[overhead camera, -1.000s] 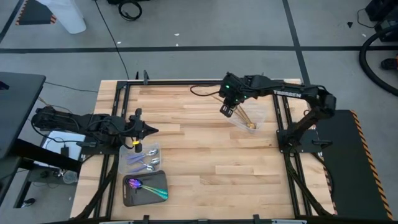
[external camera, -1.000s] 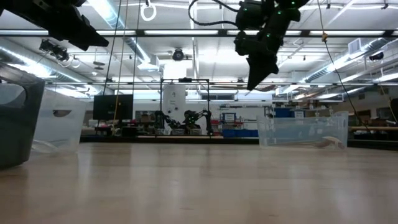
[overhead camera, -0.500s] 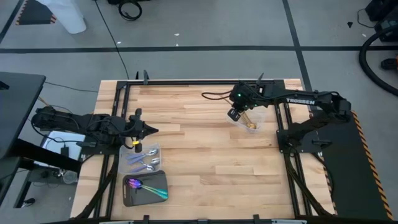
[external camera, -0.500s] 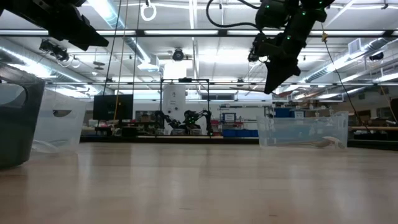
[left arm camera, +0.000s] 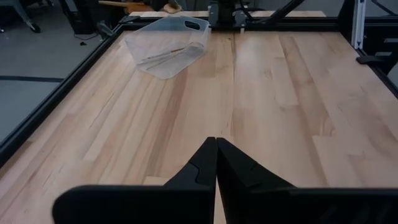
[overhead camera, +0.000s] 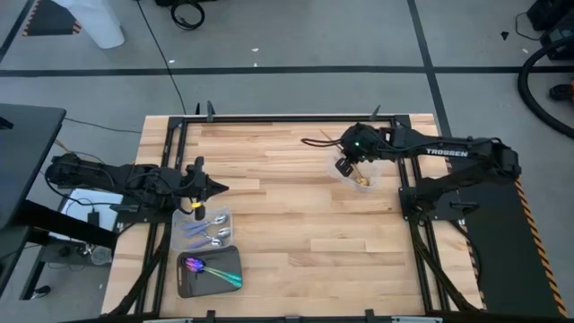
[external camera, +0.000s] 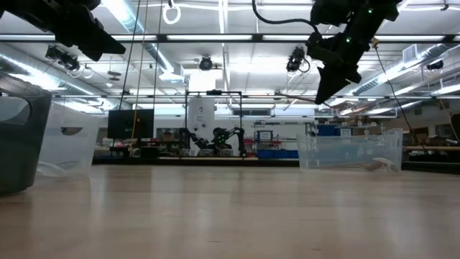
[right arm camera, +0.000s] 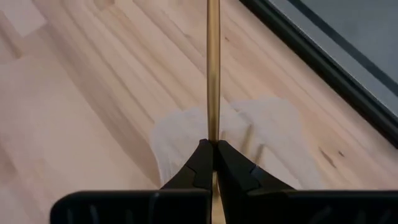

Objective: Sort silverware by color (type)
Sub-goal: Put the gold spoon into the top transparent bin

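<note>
Right gripper (overhead camera: 343, 165) clamped on slim gold utensil (right arm camera: 213, 68), poised over clear tray (overhead camera: 359, 175) at counter (overhead camera: 287, 206) right side; more gold pieces below it in tray. Left gripper (overhead camera: 218, 187) pinched closed, empty, held high near second clear tray (overhead camera: 208, 229) holding silver pieces; iridescent pieces (overhead camera: 215, 269) in dark tray (overhead camera: 210, 273) beyond.
</note>
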Controlling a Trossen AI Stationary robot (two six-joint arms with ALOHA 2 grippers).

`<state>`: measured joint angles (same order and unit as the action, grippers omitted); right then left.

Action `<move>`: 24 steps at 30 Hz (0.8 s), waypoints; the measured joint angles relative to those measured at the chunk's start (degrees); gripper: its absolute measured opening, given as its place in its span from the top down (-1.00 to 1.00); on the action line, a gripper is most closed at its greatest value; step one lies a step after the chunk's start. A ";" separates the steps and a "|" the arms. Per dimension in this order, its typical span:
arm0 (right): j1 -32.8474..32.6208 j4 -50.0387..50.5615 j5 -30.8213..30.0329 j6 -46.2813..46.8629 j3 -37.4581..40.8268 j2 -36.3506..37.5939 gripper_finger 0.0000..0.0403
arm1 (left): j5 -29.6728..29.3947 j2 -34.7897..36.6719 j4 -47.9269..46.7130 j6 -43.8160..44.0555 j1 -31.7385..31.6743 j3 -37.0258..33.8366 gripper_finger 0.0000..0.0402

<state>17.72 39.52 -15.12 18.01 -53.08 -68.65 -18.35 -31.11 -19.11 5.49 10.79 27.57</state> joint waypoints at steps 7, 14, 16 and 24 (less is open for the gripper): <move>0.26 -2.39 -0.44 1.94 5.20 1.96 0.93 | 0.00 0.00 0.00 1.79 0.00 0.00 0.93; 0.29 -6.55 -0.24 3.91 9.41 1.97 0.93 | 0.00 0.00 0.00 1.88 0.00 0.00 0.93; 0.30 -7.80 -0.02 3.97 10.38 1.97 0.93 | 0.02 0.00 0.00 2.59 0.00 0.00 0.93; 0.30 -9.42 -0.33 4.40 12.95 1.97 0.93 | 0.00 0.00 0.00 2.90 0.00 0.00 0.93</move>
<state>18.02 30.10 -15.44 22.40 -40.13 -66.67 -18.35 -31.11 -19.11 8.40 10.79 27.57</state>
